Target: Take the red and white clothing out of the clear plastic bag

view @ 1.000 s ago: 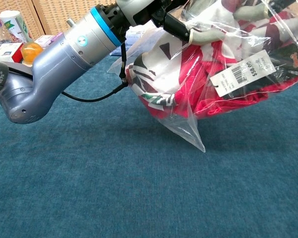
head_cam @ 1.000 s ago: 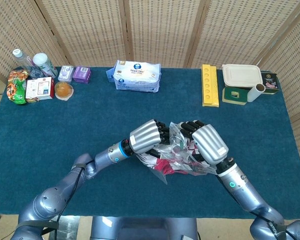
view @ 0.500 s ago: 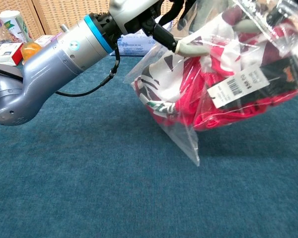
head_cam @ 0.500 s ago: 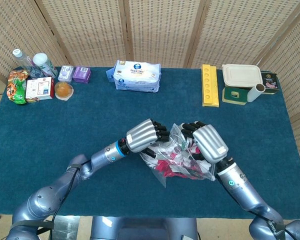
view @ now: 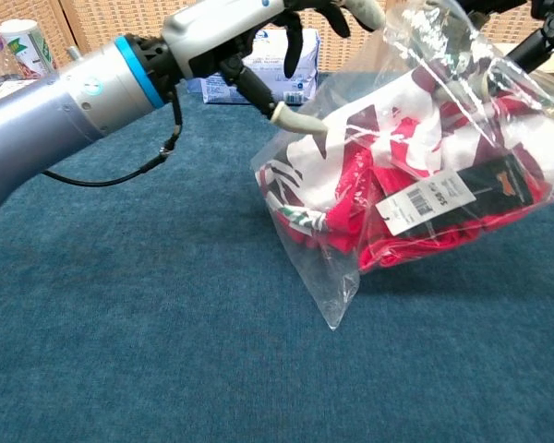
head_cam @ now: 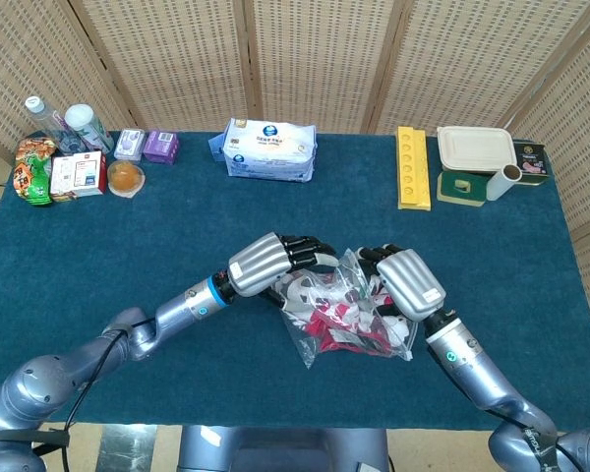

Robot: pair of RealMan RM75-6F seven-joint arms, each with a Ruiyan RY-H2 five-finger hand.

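The clear plastic bag (head_cam: pixel 315 344) (view: pixel 337 286) hangs tilted just above the blue table (head_cam: pixel 128 256), one corner pointing down. The red and white clothing (head_cam: pixel 339 320) (view: pixel 351 203) is bunched inside it, with a barcode label (view: pixel 425 198) facing front. My right hand (head_cam: pixel 410 283) grips the bag's top right; only its dark fingers (view: pixel 547 28) show in the chest view. My left hand (head_cam: pixel 267 264) (view: pixel 249 37) is at the bag's upper left with fingers spread. One fingertip (view: pixel 300 123) touches the bag's side.
A pack of wipes (head_cam: pixel 268 147) (view: pixel 291 69) lies at the back centre. A yellow tray (head_cam: pixel 412 167), a white lidded box (head_cam: pixel 475 149) and a roll (head_cam: pixel 501 182) sit back right. Bottles and snack packs (head_cam: pixel 59 162) crowd the back left corner.
My left hand has drawn back to the left and its fingers have come out of the bag's mouth and spread. The bag has swung lower and more upright in my right hand.
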